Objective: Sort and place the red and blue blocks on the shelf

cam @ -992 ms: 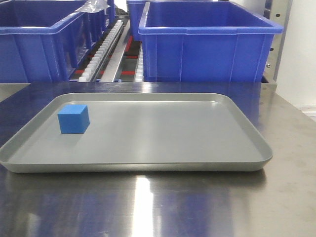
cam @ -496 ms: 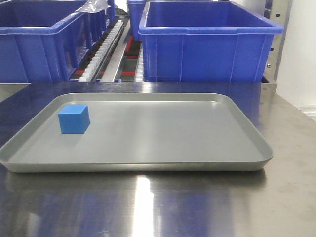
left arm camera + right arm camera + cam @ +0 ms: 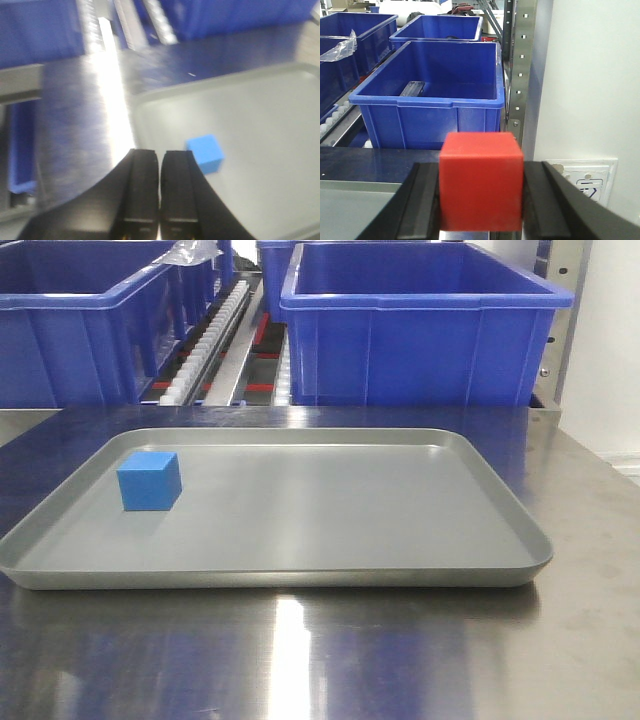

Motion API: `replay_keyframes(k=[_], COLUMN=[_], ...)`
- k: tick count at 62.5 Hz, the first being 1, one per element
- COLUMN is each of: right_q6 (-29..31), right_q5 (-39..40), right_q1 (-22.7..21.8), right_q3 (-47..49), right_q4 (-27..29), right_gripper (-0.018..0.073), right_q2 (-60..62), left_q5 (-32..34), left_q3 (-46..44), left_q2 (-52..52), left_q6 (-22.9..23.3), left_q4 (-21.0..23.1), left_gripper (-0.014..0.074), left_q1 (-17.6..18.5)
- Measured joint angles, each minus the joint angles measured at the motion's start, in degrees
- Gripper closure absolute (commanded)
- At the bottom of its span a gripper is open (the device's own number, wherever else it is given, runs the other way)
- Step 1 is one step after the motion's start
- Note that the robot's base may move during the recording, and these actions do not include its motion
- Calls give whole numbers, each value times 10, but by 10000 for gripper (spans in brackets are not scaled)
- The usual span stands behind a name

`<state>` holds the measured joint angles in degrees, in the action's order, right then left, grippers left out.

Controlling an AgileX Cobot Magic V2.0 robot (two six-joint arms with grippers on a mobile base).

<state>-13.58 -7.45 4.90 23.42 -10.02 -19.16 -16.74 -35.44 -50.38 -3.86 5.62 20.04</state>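
**A:** What stands at the far left?

**B:** A dark-blue left bin (image 3: 60, 335) on the shelf (image 3: 570, 340), with clear plastic at its far corner. Just right of it a white roller track (image 3: 205, 340) runs away from us.

**A:** And the blue block?

**B:** The blue block (image 3: 149, 481) sits flat in the grey tray (image 3: 300, 576), near the tray's left rim and toward its far side. The tray lies on the steel surface (image 3: 300, 660).

**A:** Where is the left claw?

**B:** In the blurred wrist view the left claw (image 3: 160, 172) hangs over the tray's left edge. Its 2 black fingers (image 3: 142, 185) are slightly apart with nothing between them. The blue block lies just right of the tips, not touching them.

**A:** What is further right?

**B:** A second dark-blue right bin (image 3: 420, 335) stands on the shelf behind the tray's right half. A perforated metal upright rises at its right side, then a white wall (image 3: 585, 75).

**A:** And the red block?

**B:** The right claw (image 3: 481, 200) grips the red block (image 3: 481, 165) between its 2 fingers, 1 on each side, off the surface. The bin is beyond it.
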Motion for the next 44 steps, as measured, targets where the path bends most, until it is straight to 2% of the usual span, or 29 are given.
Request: replay_keyframes(k=[16, 26, 33, 44], right_q6=[0, 0, 0, 0], right_q5=[0, 0, 0, 0], right_q1=[0, 0, 0, 0], right_q3=[0, 0, 0, 0], right_q4=[0, 0, 0, 0], right_gripper=[503, 503, 503, 503], right_q2=[0, 0, 0, 0], left_q5=[-101, -187, -244, -330], left_q3=[-101, -179, -238, -320], left_q2=[-154, -241, -297, -377], left_q6=[128, 163, 219, 281], left_q4=[-26, -38, -48, -74], left_gripper=[470, 461, 377, 106], left_q1=[35, 51, 55, 55])
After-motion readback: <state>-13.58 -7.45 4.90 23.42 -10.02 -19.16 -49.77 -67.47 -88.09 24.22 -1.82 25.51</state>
